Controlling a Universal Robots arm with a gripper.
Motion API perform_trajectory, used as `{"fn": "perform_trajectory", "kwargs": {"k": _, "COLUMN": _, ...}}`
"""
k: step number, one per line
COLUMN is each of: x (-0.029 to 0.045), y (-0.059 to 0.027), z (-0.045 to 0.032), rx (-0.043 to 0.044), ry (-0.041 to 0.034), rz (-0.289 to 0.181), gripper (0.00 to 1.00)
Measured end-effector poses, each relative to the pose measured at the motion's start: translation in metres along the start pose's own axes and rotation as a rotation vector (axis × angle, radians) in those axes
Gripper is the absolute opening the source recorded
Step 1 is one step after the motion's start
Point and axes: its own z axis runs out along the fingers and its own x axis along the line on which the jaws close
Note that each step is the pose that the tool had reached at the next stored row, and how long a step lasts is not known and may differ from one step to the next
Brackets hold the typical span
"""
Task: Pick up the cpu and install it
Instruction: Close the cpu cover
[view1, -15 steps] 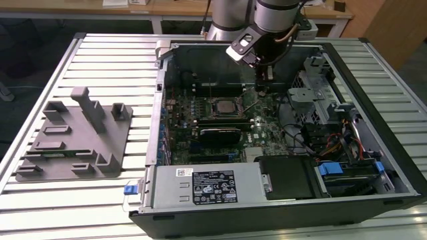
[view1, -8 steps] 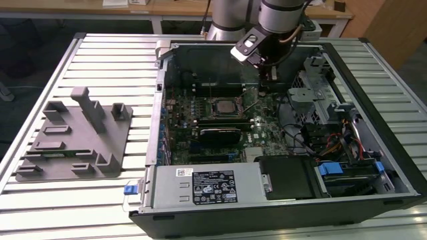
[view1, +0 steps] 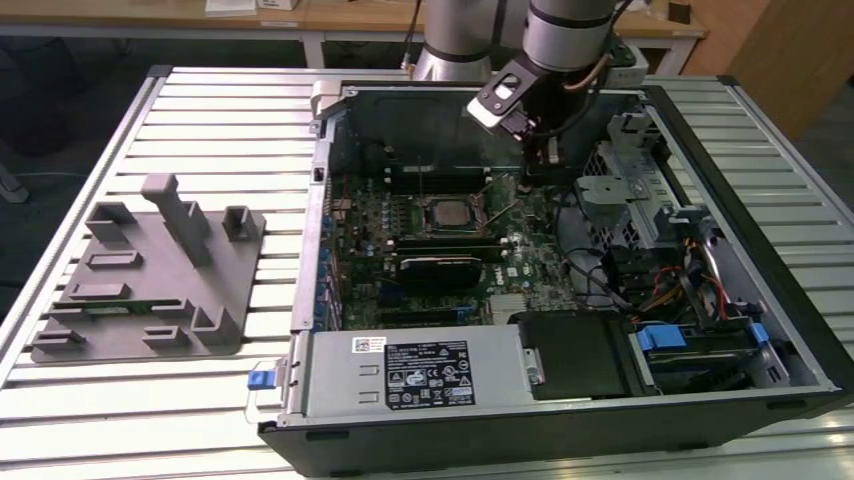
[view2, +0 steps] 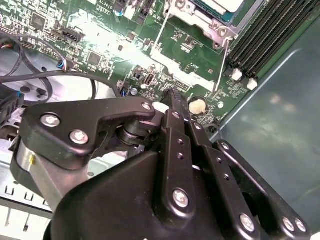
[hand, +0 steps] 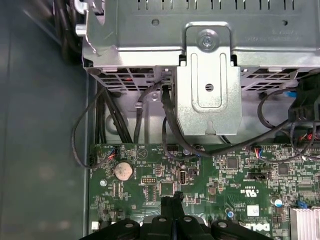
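Observation:
The cpu (view1: 450, 213) lies flat in its socket in the middle of the green motherboard (view1: 521, 265), inside the open computer case; its pale silver top (view2: 218, 4) sits inside the metal socket frame. My gripper (view1: 543, 165) hangs over the board towards the exterior view's right of the socket, near the case's back wall. In both wrist views the black fingers (hand: 171, 202) are pressed together with nothing between them, the tips (view2: 172, 95) just above the board beside a coin battery (view2: 197, 105).
A grey tray (view1: 147, 280) with raised blocks lies on the slatted table at the exterior view's left. Inside the case are a metal drive cage (hand: 207, 75), black cables (hand: 165, 115), memory slots (view2: 265, 35), a black rectangular component (view1: 441, 268) and the power supply (view1: 414, 370).

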Motion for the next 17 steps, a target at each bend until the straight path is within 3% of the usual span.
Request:
{"fn": "perform_trajectory", "kwargs": {"k": 8, "x": -0.0002, "y": -0.0005, "z": 0.0091, "rx": 0.0004, "ry": -0.0001, "rz": 0.0, "gripper": 0.11}}
{"fn": "perform_trajectory", "kwargs": {"k": 17, "x": -0.0002, "y": -0.0006, "z": 0.012, "rx": 0.0004, "ry": -0.0002, "rz": 0.0, "gripper": 0.11}}
